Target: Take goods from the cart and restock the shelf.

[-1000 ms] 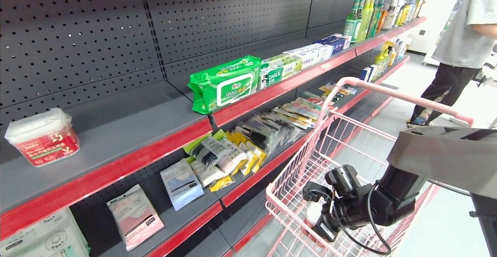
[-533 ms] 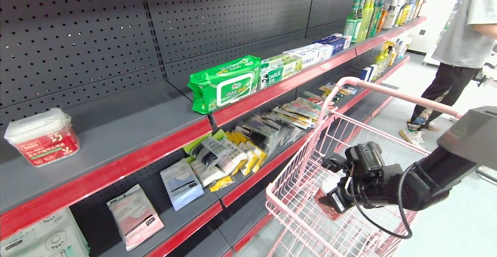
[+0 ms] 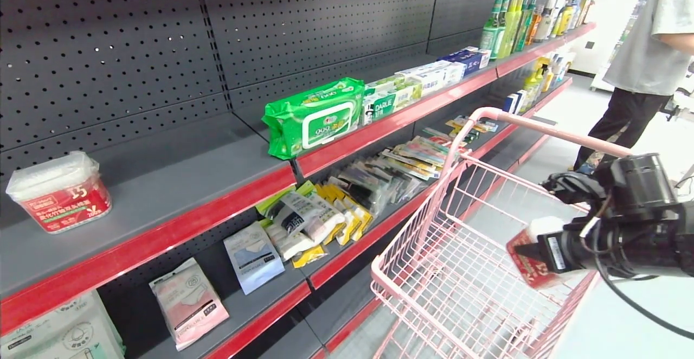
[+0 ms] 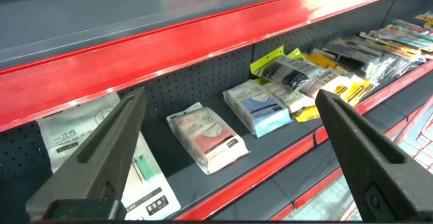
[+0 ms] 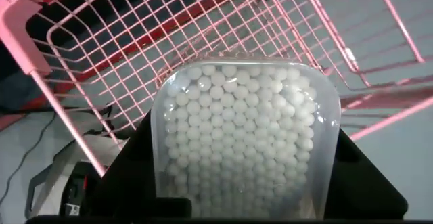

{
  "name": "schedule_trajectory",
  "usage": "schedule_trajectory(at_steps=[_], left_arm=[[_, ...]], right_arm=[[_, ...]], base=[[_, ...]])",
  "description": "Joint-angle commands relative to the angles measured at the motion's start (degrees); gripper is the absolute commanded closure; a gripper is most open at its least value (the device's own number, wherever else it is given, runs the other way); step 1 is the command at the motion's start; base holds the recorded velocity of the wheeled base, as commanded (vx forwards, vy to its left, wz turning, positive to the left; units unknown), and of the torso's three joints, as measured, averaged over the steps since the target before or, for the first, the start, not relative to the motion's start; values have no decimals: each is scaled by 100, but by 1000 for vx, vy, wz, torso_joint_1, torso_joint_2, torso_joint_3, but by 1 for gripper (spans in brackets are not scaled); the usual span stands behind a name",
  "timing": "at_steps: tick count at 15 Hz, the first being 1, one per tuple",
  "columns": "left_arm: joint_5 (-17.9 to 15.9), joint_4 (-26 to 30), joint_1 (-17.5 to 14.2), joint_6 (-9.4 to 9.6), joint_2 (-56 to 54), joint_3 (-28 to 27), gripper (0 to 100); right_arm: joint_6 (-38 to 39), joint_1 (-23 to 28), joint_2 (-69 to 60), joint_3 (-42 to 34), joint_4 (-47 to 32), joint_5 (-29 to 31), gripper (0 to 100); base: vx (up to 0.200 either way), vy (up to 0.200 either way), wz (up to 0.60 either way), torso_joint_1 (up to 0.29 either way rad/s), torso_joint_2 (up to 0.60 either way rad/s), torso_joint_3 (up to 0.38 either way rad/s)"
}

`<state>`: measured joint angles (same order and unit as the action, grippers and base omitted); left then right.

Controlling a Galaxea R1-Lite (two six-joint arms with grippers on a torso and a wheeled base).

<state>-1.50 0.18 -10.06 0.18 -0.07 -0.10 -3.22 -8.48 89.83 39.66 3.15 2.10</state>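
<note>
So the right jaws are clamped on a clear tub of cotton swabs (image 3: 534, 258), one jaw on each flat side, closed in just as far as the tub's width. From the right wrist cam the tub (image 5: 243, 136) sits squarely between them and you can see all the little white swab tips through the plastic. It's lying sideways in the grip, with the red label showing in the head view. Past the jaws is the pink wire cart (image 3: 378, 272). The tub hangs over the basket and isn't touching the mesh (image 5: 135, 48), which is well beyond it. The left jaws are spread wide with nothing between them and aren't touching anything. Straight ahead of them is the lower shelf (image 4: 284, 153), with a pinkish soft pack (image 4: 206, 139) and a blue one (image 4: 257, 109) lying flat on it, both well apart from the jaws. Way off to the left of the right jaws, a matching swab tub (image 3: 59, 191) stands upright on the upper shelf (image 3: 179, 185). A green wipes pack (image 3: 314, 116) sits on that same shelf, nearer the cart.
</note>
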Motion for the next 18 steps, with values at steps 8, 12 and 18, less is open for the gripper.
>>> schedule_trajectory(at_steps=[8, 12, 18], left_arm=[[-8, -1, -5, 8, 7, 1, 0], [-8, -1, -5, 8, 7, 1, 0], [-8, -1, -5, 17, 7, 1, 0]], right_arm=[[41, 1077, -3429, -696, -1545, -113, 100], [41, 1112, -3710, -916, -1545, -113, 100], [32, 1112, -3631, -898, -1536, -122, 100]], base=[[0, 0, 0, 21, -51, -34], [0, 0, 0, 227, -531, -315], [0, 0, 0, 189, -437, -255]])
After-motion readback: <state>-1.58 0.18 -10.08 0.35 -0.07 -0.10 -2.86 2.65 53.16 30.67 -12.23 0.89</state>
